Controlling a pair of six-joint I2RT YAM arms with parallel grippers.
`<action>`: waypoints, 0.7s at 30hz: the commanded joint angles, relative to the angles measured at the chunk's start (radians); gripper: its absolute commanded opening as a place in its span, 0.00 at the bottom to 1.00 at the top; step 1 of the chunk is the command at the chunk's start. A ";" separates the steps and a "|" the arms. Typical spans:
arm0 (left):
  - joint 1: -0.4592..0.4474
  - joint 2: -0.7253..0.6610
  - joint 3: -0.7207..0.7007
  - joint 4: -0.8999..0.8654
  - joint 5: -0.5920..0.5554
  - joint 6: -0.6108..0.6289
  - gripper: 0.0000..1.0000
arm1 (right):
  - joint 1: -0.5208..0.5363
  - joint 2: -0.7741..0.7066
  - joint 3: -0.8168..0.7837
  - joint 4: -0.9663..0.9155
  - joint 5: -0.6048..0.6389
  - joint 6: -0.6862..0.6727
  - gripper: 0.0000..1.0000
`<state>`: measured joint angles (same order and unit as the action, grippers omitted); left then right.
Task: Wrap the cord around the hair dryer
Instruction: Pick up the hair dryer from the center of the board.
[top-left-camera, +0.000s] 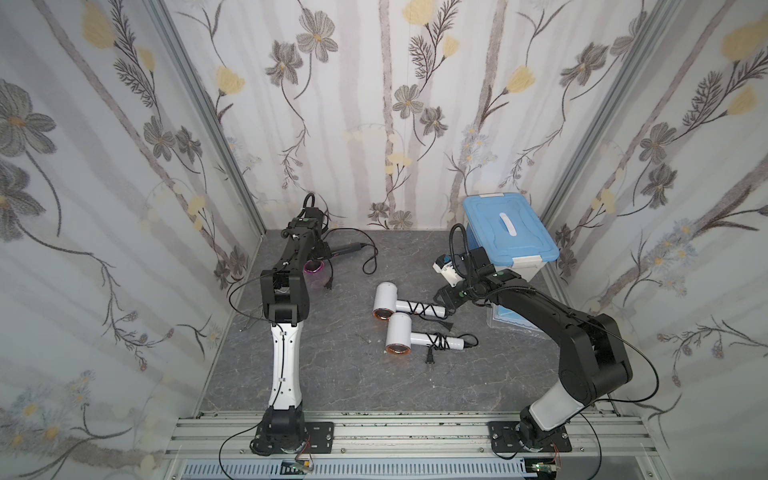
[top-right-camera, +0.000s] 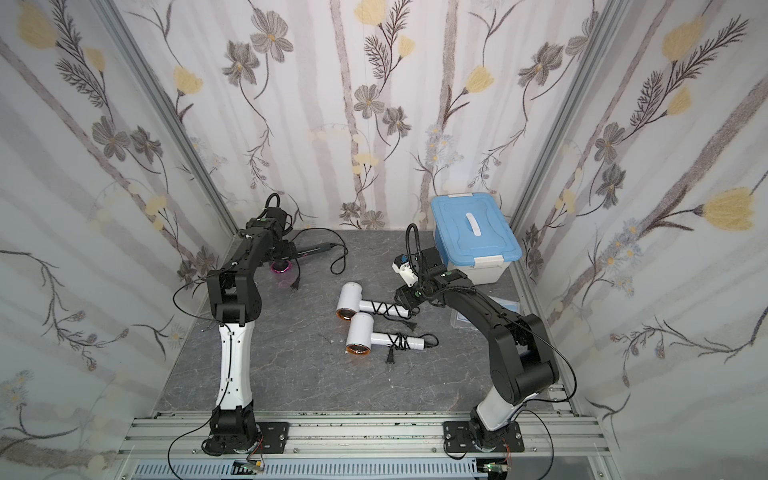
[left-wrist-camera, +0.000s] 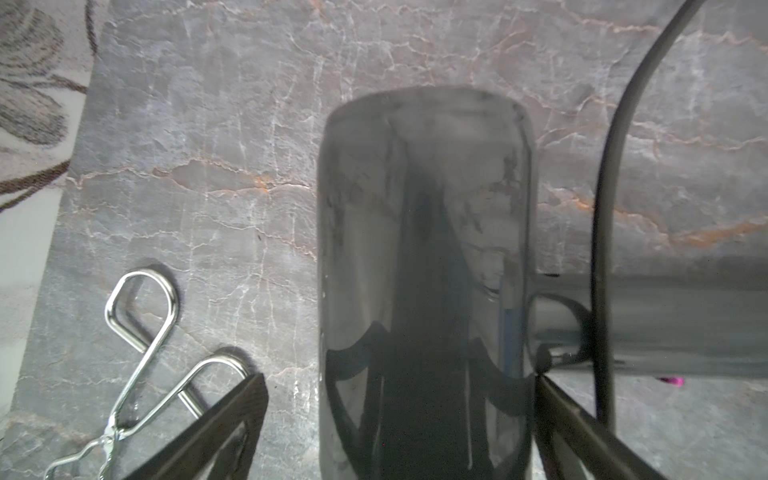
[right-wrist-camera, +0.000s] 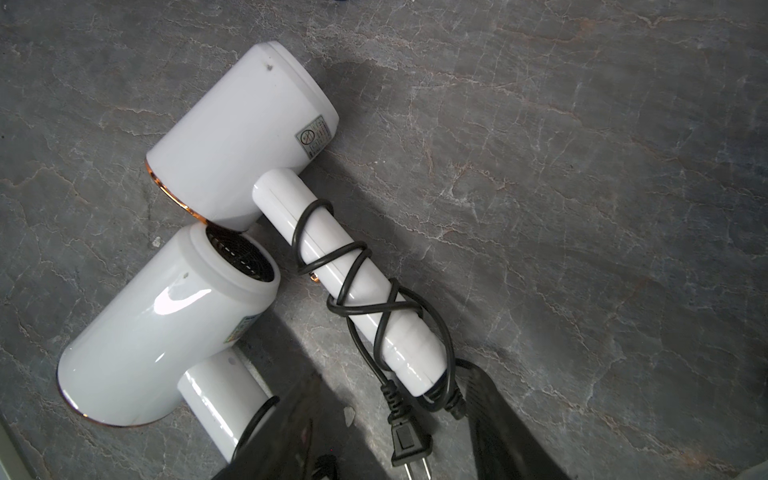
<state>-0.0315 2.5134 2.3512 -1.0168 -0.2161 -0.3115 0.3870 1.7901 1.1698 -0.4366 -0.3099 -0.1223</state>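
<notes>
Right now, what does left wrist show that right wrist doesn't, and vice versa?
Left wrist only: a dark hair dryer between the open fingers of the left end effector, a silver scissor-handled tool and a black cable.
Right wrist only: a white hair dryer with its cord crisscrossed round the handle, its plug lying by the open right end effector, and a second white hair dryer.
Both: the grey marble tabletop.

Open room is lying along the tabletop's (top-left-camera: 332, 386) near edge. The far white dryer (top-left-camera: 384, 300) and near white dryer (top-left-camera: 400, 336) are blocking the middle, a blue-lidded bin (top-left-camera: 509, 232) the far right corner, a dark dryer (top-left-camera: 349, 248) the far left.
</notes>
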 joint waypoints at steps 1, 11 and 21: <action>0.004 0.027 0.014 0.014 0.014 -0.026 0.98 | 0.002 -0.010 -0.002 0.048 0.006 -0.003 0.58; 0.022 0.071 0.014 0.021 0.015 -0.021 0.75 | 0.004 -0.026 -0.025 0.044 0.016 -0.006 0.58; 0.031 0.042 -0.005 0.016 -0.003 0.012 0.42 | 0.019 -0.035 -0.041 0.045 0.017 0.002 0.58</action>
<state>-0.0013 2.5763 2.3550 -0.9878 -0.1982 -0.3172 0.4007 1.7649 1.1294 -0.4366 -0.2993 -0.1249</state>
